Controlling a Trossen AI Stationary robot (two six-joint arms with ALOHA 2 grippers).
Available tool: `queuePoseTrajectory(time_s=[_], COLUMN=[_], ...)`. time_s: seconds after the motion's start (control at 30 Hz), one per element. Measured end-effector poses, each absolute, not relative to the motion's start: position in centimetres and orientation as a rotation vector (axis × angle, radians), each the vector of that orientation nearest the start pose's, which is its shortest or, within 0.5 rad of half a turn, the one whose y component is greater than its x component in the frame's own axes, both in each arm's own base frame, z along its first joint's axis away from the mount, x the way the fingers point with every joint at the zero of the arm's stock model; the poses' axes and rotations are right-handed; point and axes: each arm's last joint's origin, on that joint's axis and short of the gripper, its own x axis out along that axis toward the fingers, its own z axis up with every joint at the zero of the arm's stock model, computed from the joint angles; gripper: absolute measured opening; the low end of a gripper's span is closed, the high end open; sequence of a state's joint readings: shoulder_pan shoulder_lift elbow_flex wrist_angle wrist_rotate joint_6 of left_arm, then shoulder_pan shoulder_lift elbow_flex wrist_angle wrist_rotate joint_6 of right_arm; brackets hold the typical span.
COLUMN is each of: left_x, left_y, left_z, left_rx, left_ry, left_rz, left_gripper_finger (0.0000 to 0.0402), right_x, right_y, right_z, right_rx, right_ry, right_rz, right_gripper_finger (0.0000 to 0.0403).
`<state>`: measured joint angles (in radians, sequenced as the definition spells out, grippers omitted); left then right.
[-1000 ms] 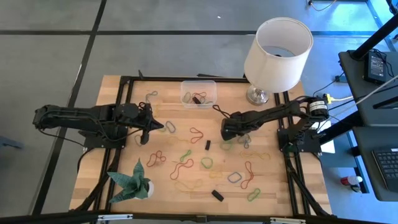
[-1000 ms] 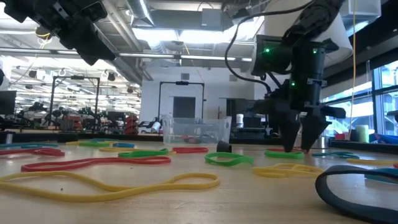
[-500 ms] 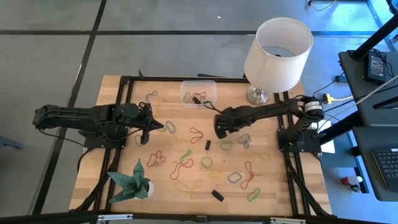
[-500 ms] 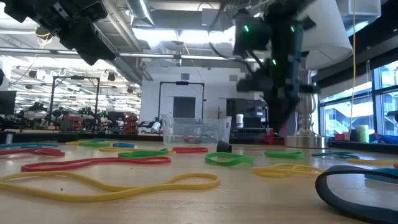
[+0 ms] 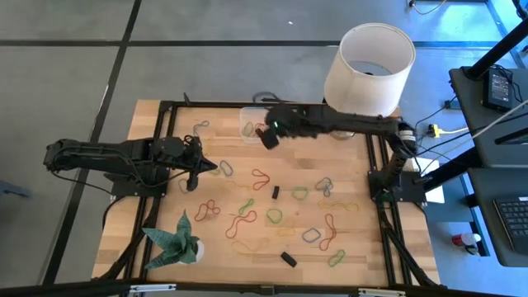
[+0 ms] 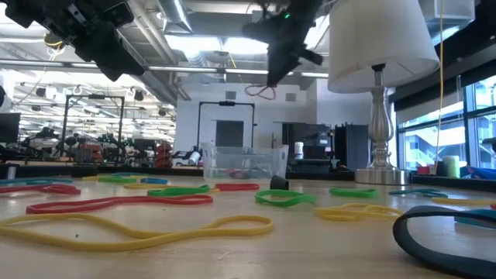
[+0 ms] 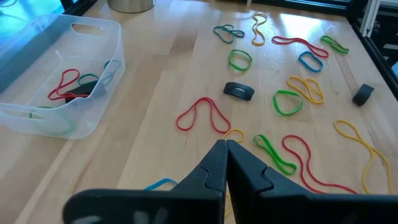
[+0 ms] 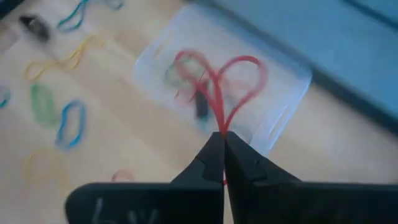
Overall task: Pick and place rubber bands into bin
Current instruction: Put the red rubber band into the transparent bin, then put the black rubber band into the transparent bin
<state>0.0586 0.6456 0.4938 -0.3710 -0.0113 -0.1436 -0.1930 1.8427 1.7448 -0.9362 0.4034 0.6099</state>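
A wooden counter framed by dark rails is seen from above, with grey floor on every side. Along its far edge, a clear plastic bin sits near the middle and a white lampshade on a silver base stands at the far right corner. A green folded-paper plant occupies the near left corner. The left third of the counter, around the left arm, has only a few bands; the middle and right are strewn with them, leaving narrow bare gaps. About twenty loose rubber bands lie flat in red, green, yellow, blue and grey. Two wide black rubber bands also rest on the wood, one at the centre and one near the front edge. There are two arms and one bin. The right tool hangs above the bin's right half, well clear of the counter; its fingers are pinched tight on a red rubber band, which dangles in a heart-shaped loop directly over the bin's opening. Inside the bin lie several bands, red and green among them, and a dark piece. The left tool waits well above the left side of the counter with its fingers pressed together and nothing between them, near a blue band.
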Motion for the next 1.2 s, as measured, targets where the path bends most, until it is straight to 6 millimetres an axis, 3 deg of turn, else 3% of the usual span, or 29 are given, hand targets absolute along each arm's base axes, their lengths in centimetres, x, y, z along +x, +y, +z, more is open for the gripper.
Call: queuePoseTrajectory(time_s=[0.13,0.3,0.43,0.53,0.97,1.1,1.2], left_x=[14.4,14.4,14.3,14.2,14.2,14.2,14.2], left_y=[0.9,0.9,0.9,0.9,0.9,0.9,0.9], left_z=[23.6,23.6,23.4,23.3,23.3,23.3,23.3], left_rx=[-0.153,-0.155,-0.171,-0.181,-0.181,-0.181,-0.18], left_ry=[0.518,0.525,0.545,0.556,0.561,0.562,0.561], left_rz=[0.105,0.105,0.109,0.112,0.113,0.113,0.114], left_gripper_finger=[0.0004,0.0002,0.0005,0.0003,0.0002,0.0004,0.0005], right_x=[39.8,41.1,41.2,41.3,41.4,41.4,42.0], right_y=[-12.2,-15.7,-17.3,-17.6,-17.4,-16.9,-15.7], right_z=[30.0,25.8,22.5,21.3,21.5,21.9,23.7], right_rx=[0.391,0.421,0.467,0.471,0.487,0.486,0.442], right_ry=[0.885,1.026,1.144,1.182,1.167,1.182,1.142], right_rz=[-0.848,-0.871,-0.844,-0.845,-0.852,-0.847,-0.811], right_gripper_finger=[0.0001,0.0,0.0005,0.0016,0.0116,0.0124,0.0107])
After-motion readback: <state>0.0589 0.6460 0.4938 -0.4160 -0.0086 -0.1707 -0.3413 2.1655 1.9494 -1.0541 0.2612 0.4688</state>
